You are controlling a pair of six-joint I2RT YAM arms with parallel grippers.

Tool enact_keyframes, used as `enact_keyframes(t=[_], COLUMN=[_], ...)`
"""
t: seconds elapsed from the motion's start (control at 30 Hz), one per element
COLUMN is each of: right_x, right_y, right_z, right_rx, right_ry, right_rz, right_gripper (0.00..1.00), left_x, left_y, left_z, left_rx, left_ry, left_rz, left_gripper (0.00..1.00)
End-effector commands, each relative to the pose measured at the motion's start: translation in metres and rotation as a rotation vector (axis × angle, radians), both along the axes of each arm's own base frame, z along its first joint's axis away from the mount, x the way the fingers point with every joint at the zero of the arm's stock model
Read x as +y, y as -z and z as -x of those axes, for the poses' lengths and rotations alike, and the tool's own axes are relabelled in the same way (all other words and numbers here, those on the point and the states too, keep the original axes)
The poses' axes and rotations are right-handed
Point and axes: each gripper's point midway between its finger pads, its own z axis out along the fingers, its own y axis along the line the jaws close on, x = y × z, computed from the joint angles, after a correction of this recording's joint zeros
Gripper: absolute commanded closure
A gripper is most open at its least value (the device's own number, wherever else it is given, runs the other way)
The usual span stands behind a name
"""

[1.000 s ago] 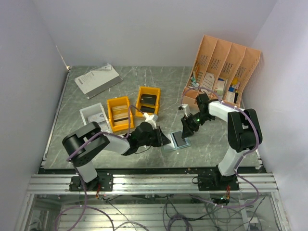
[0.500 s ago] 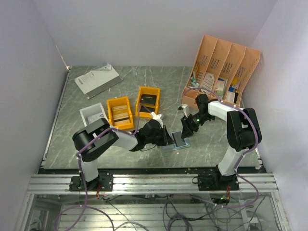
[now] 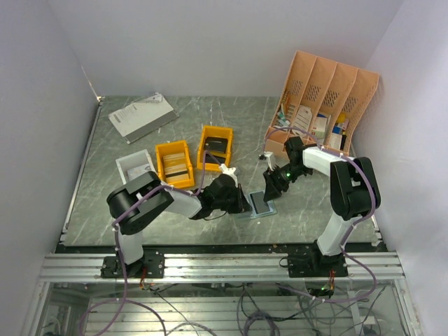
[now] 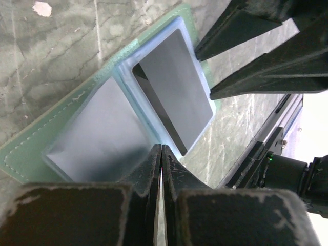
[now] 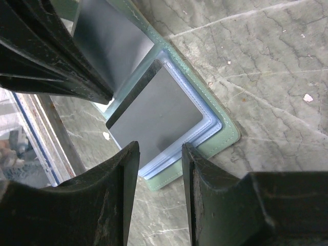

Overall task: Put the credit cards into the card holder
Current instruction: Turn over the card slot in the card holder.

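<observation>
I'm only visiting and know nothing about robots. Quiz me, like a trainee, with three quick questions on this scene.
1. True or false: the left end effector has its fingers pressed together.
2. The tall peach slotted desk organiser stands on the marbled grey table at its: A) far right B) far left C) near middle.
3. Fill in: the dark grey rectangular card rests on the open grey-green folding card holder, whose lining is light ___.
Key: 1 true; 2 A; 3 blue.
</observation>
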Motion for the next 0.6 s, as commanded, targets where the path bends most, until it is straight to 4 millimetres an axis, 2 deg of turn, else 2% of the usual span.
enact_keyframes(t=[0.0, 0.17, 0.57], right_x=[0.004, 0.004, 0.005], right_y=[-0.006, -0.007, -0.008], right_z=[-0.003, -0.003, -0.003], right_rx=[-0.018, -0.021, -0.024], right_ry=[-0.012, -0.012, -0.015], right_rz=[-0.021, -0.021, -0.025], right_gripper=[0.61, 0.61, 0.61], left_x=[-0.003, -0.012, -0.016], left_y=[-0.026, -0.031, 0.003], left_z=[-0.002, -0.003, -0.005], left_rx=[-0.046, -0.043, 0.000], left_ry=[-0.008, 0.003, 0.002], left_rz=[0.054, 0.089, 0.033], left_gripper=[0.90, 0.93, 0.93])
